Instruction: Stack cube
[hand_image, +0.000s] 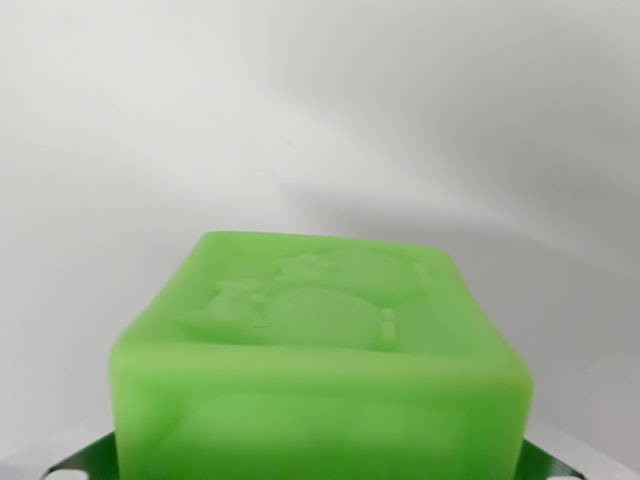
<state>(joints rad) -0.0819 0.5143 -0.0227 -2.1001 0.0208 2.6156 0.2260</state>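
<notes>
A soft green cube (320, 350) with a raised cartoon figure on its upper face fills the lower half of the wrist view, very close to the camera. Dark finger pieces show only as slivers at the cube's lower left (78, 462) and lower right (548, 466) corners, pressed against its sides. My gripper (312, 468) looks shut on the cube, with most of the fingers hidden behind it or cut off by the frame's bottom edge. No second cube is in view.
Behind the cube lies a plain white surface (300, 110), out of focus, with a soft grey shadow band (470, 200) running across the upper right.
</notes>
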